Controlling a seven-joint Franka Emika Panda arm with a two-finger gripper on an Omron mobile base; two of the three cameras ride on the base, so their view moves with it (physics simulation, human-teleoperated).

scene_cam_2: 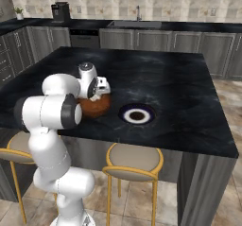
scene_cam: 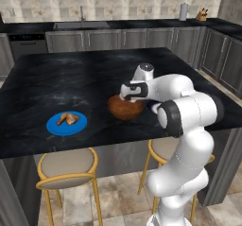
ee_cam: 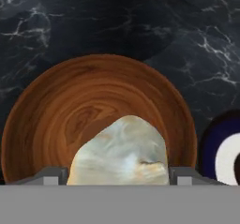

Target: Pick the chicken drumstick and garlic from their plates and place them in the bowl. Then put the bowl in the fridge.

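One big black marble island (scene_cam: 56,78) carries everything. The wooden bowl (ee_cam: 93,110) sits near its front edge, gripper (ee_cam: 119,181) poised right above, fingers clamped on the garlic (ee_cam: 122,153). Navy plate (scene_cam_2: 136,114) lies just beside the bowl; the drumstick (scene_cam: 68,119) waits on the blue plate (scene_cam: 53,127), well apart.

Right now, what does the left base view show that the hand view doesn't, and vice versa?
Left base view alone: the blue plate with the chicken drumstick on it, two stools, the back counter with its sink. Hand view alone: the garlic between the gripper fingers above the bowl, and the edge of the dark plate beside it. Both: the wooden bowl on the black island counter.
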